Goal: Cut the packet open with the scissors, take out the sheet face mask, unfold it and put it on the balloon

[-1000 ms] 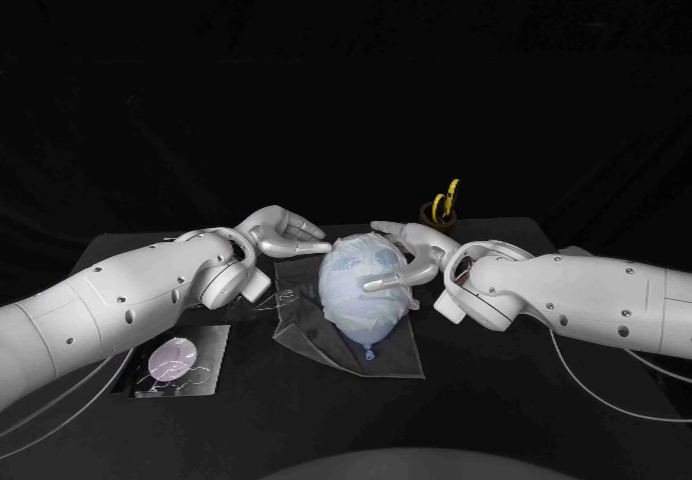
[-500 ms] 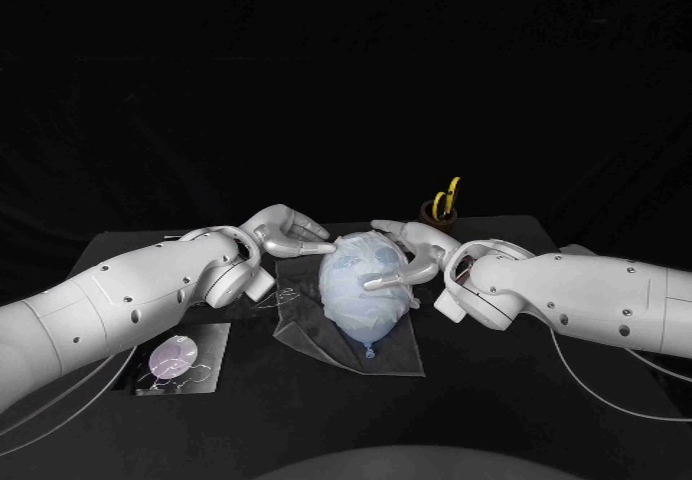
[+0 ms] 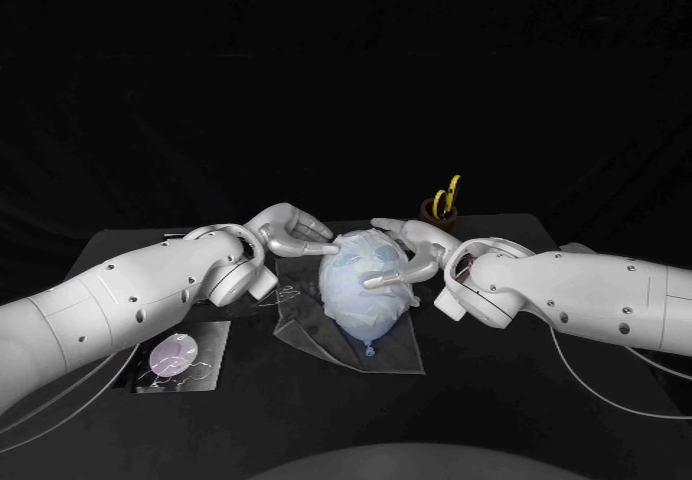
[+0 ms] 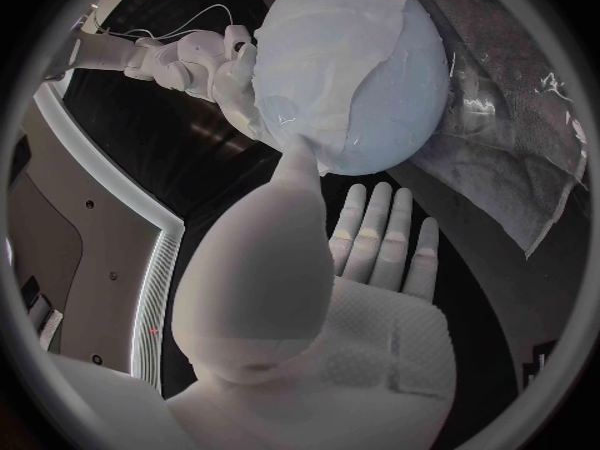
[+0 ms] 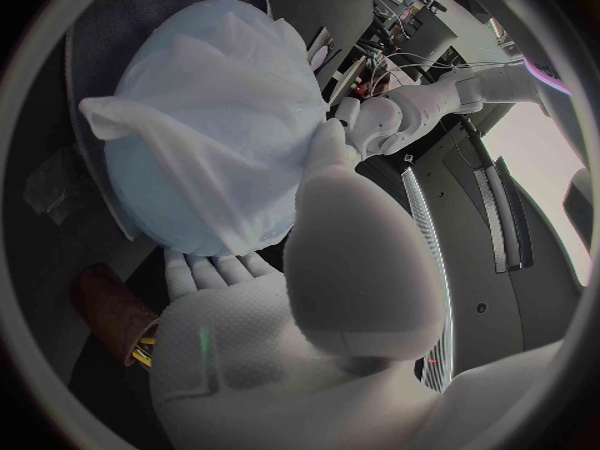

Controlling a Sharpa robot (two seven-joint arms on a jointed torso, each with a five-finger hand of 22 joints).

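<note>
Your left hand, in the head view, sits at the far left shoulder of the pale blue egg-shaped balloon, and your right hand spans the opposite side with one digit laid across the thin white sheet face mask that drapes the balloon. The balloon lies on a dark grey cloth in the middle of the black table. Smooth outward from the centre with light, even strokes, and steady the balloon on one side while you press on the other, since it will likely roll or dent under a hard push. Behind the right hand, a small brown cup holds the yellow-handled scissors upright. The flat dark packet lies well apart near the left corner, and you cannot tell what is inside it. From the left wrist, that hand holds nothing: its fingers lie straight beside the balloon and only the thumb tip touches the mask's lower edge, which stands a little proud there, so flatten that edge first. From the right wrist, the thumb rests on a wrinkled fold of mask with the fingers near the balloon's side, but this hand is open, not gripping.
</note>
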